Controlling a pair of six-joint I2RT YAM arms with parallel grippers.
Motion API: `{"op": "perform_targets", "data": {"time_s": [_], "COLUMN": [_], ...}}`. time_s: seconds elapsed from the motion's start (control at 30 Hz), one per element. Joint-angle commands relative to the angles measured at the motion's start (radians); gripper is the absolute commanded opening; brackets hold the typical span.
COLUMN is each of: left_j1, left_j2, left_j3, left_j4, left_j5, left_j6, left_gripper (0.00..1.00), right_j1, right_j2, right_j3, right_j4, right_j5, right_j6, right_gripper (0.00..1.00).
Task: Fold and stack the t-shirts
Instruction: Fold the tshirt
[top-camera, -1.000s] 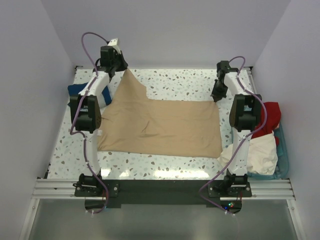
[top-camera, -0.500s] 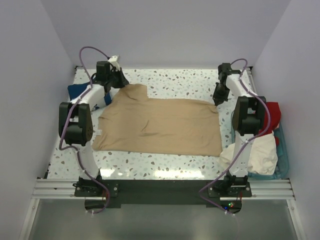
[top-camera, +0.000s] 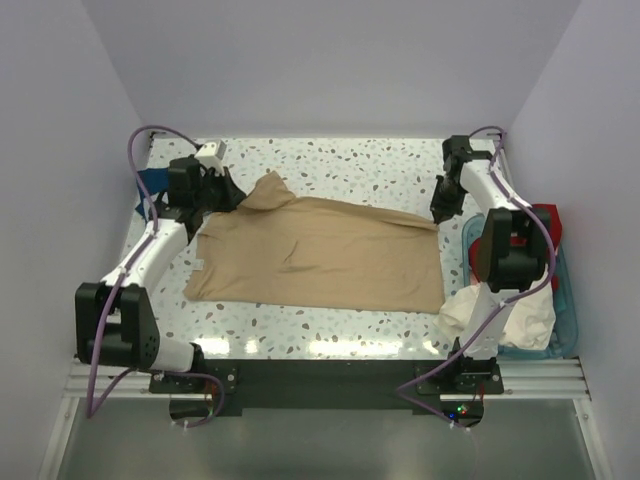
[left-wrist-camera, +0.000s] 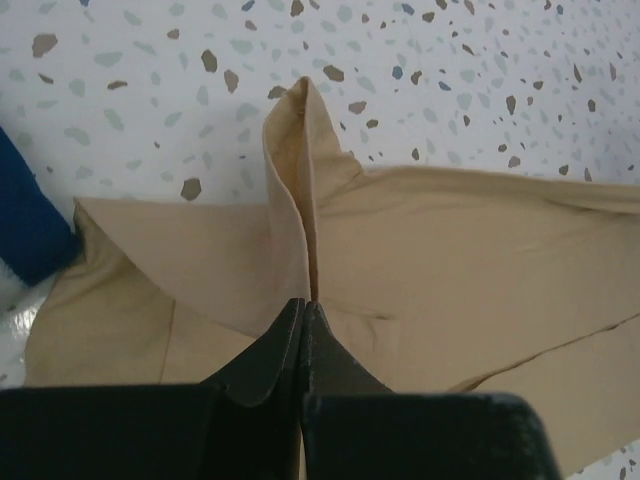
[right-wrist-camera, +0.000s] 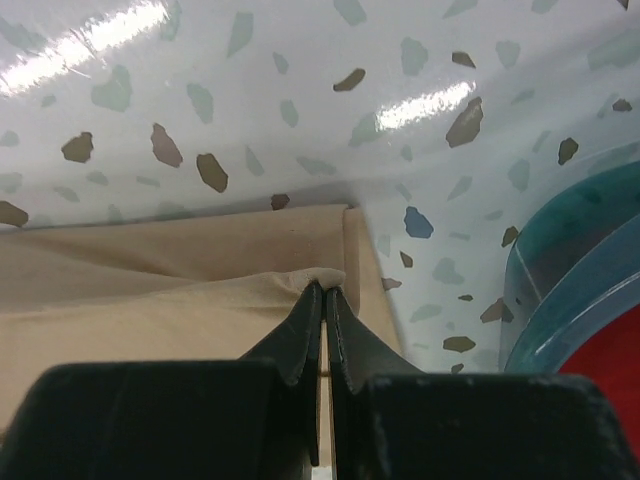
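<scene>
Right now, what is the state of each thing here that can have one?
Tan-beige cloth t-shirt: partly folded, far corners pinched.
Left gripper: shut on its far-left corner.
Right gripper: shut on its far-right corner.
Teal plastic basket: holds clothes.
Red shirt: crumpled in the basket.
Cream-white shirt: crumpled, spilling over the basket's rim.
Navy blue shirt: partly hidden, state unclear.

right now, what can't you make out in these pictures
- Blue shirt: top view, the left arm covers part of it; left wrist view, the frame edge cuts it.
- Red shirt and white shirt in the basket: top view, the right arm crosses them.
- Tan shirt where pinched: both wrist views, hidden inside the shut left gripper and right gripper.
</scene>
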Motion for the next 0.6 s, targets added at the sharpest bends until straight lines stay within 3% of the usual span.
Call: {"op": "perform_targets", "data": {"time_s": [0.0, 0.23, 0.57], "left_j1": [0.008, 0.008, 0.008], "left_j2": [-0.102, -0.312, -0.514], "left_j3": [-0.076, -0.203, -0.248], "left_j4": [-0.05, -0.118, -0.268], "left_j5": [-0.027, -0.068, -0.154], "left_j6": [0.014, -0.043, -0.102], "left_gripper": [0.0, 0.0, 0.0], "right_j1": [-0.002, -0.002, -0.001], "right_j2": [-0.088, -0.12, -0.185], "right_j3": [-0.038, -0.115, -0.192], "right_j4": [0.014, 0.021, 0.026], "right_j5": [0.016, 0.033, 0.019], "right_j6": [-0.016, -0.022, -0.011], "right_gripper": [0.0, 0.0, 0.0]}}
